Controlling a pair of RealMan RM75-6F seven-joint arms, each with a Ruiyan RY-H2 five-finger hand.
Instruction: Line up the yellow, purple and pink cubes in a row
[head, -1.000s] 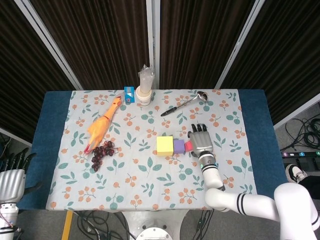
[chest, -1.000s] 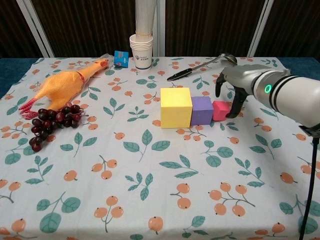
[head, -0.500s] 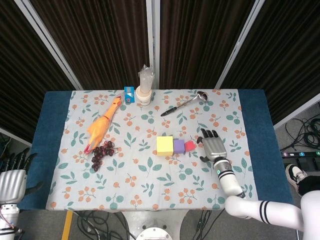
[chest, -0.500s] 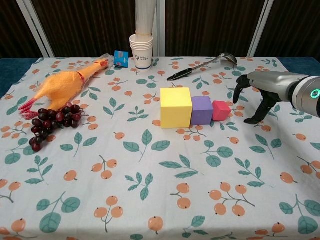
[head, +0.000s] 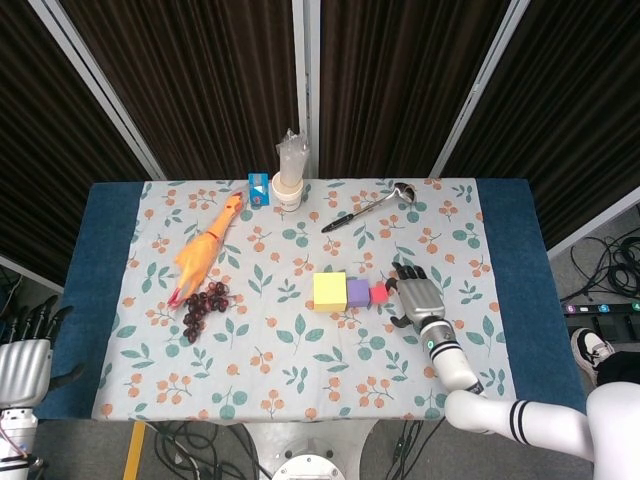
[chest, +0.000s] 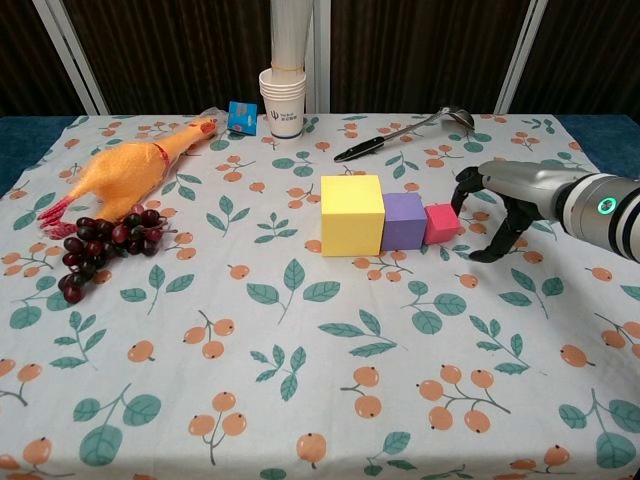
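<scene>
Just right of the yellow cube (chest: 352, 214) sits the purple cube (chest: 404, 220), their faces touching, and the small pink cube (chest: 441, 222) touches the purple one's far side, so the three run in a row that steps down in size. The right hand (chest: 497, 204) hovers just beyond the pink cube, fingers spread and curved down toward the cloth (chest: 300, 400), holding nothing; one fingertip looks very near the pink cube's right edge, though whether it touches I cannot tell. The left hand (head: 25, 355) hangs well left of the yellow cube, off the table edge, fingers apart and empty.

The cubes look like foam: matte, soft-edged, probably light and a little squashy, not fragile. They would likely slide easily on the cloth, so a nudge to one may shove its neighbours. For any squaring-up, the pink cube is best taken by two opposite side faces, or pressed gently on its free right face.
</scene>
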